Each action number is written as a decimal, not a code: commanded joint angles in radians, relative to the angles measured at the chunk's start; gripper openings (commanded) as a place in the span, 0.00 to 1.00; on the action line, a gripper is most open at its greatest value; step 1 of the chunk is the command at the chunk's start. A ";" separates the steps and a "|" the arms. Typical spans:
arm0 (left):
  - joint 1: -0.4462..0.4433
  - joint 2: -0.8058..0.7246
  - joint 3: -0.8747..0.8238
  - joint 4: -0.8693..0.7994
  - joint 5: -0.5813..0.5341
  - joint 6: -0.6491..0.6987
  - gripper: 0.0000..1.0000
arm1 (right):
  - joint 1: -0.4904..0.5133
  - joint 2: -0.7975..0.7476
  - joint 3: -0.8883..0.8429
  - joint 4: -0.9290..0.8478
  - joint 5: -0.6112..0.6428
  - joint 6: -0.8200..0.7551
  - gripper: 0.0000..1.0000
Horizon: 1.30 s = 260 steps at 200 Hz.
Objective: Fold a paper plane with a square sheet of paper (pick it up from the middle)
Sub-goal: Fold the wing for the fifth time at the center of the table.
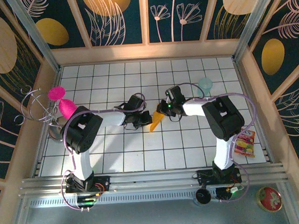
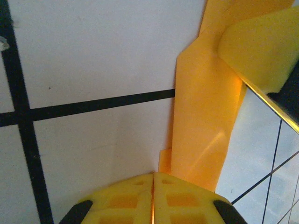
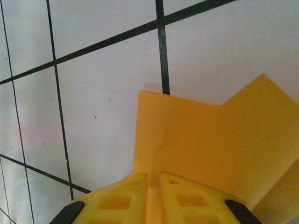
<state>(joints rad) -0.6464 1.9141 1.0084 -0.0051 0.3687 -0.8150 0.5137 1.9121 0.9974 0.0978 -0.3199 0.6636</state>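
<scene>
Observed from the near edge: the orange-yellow paper sheet sits near the middle of the white gridded worktop. It is folded into a narrow kite outline, and its pointed tip aims toward 7 o'clock. Overlapping folded flaps are visible in both wrist views. Whether it lies flat on the tiles cannot be told.

The left fingers meet the paper from its 9 o'clock side. Their yellow pads are pressed together with no gap, a thin line of orange shows in the seam, and the paper's edge runs down to them, so they are clamped on the sheet.

The right fingers meet the paper at its wide end, on the 2 o'clock side. Only a slit remains between the pads, and the paper's corner passes into it, so they are also clamped on the sheet.

A pale teal cup stands at 2 o'clock from the paper, well apart. A red-and-yellow snack packet lies at 4 o'clock near the worktop's edge. A bright pink cup-shaped object stands at 10 o'clock beside a wire stand.
</scene>
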 commanded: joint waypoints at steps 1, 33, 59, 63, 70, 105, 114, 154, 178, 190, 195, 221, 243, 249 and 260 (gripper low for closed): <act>-0.010 0.046 -0.004 -0.008 -0.112 0.024 0.08 | -0.016 0.053 -0.032 -0.093 0.031 -0.004 0.15; -0.008 -0.074 0.053 -0.074 -0.218 0.050 0.15 | -0.030 0.015 -0.069 -0.080 0.028 -0.014 0.15; -0.008 -0.125 0.049 -0.027 -0.195 0.048 0.17 | -0.029 -0.014 -0.077 -0.069 0.014 -0.018 0.15; -0.008 -0.129 0.047 -0.015 -0.184 0.045 0.17 | -0.029 -0.017 -0.077 -0.066 0.010 -0.016 0.15; -0.009 -0.133 0.041 0.007 -0.160 0.038 0.17 | -0.029 -0.021 -0.077 -0.061 0.005 -0.014 0.15; -0.010 -0.118 0.004 0.161 0.006 -0.009 0.10 | -0.029 -0.023 -0.070 -0.039 -0.028 -0.006 0.15; -0.011 -0.108 -0.001 0.195 0.038 -0.021 0.08 | -0.029 -0.022 -0.068 -0.037 -0.032 -0.005 0.15; -0.030 -0.064 0.032 0.203 0.079 -0.013 0.01 | -0.029 -0.015 -0.067 -0.038 -0.033 0.001 0.13; -0.056 -0.029 0.071 0.150 0.076 0.014 0.00 | -0.028 -0.014 -0.072 -0.034 -0.034 0.006 0.12; -0.066 -0.016 0.081 0.122 0.056 0.025 0.00 | -0.029 -0.014 -0.073 -0.033 -0.034 0.008 0.12; -0.068 -0.012 0.081 0.115 0.049 0.026 0.00 | -0.028 -0.014 -0.073 -0.032 -0.034 0.008 0.12; -0.068 0.010 0.084 0.105 0.044 0.029 0.00 | -0.029 -0.013 -0.075 -0.032 -0.038 0.009 0.12; -0.070 0.031 0.093 0.099 0.049 0.033 0.00 | -0.030 -0.011 -0.075 -0.034 -0.038 0.010 0.11; -0.070 0.032 0.092 0.099 0.048 0.030 0.00 | -0.031 -0.011 -0.076 -0.033 -0.038 0.011 0.11; -0.069 0.025 0.086 0.094 0.038 0.030 0.00 | -0.033 -0.012 -0.079 -0.030 -0.038 0.014 0.11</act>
<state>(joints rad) -0.6968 1.9099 1.0824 0.1265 0.4107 -0.8040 0.4793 1.8874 0.9485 0.1276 -0.3672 0.6647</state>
